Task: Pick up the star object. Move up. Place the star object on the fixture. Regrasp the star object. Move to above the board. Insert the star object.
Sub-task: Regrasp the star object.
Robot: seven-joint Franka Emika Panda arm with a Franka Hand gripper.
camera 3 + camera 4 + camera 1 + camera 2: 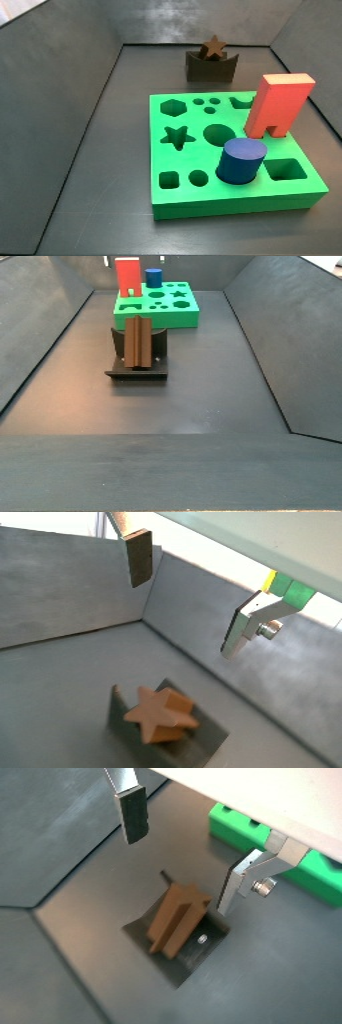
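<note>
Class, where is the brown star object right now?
The star object lies in the fixture, in front of the green board in a side view; the open pincer is above it.

The star [162, 713] on the fixture [182, 954] is seen closely from above in both wrist views (past the gripper [187, 846]). It is viewed across the board [227, 160] in a side view, and from the opposite, fixture end [136, 348] in a side view.

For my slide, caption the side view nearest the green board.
Star object resting on the fixture behind the board; pincer out of frame.
</note>
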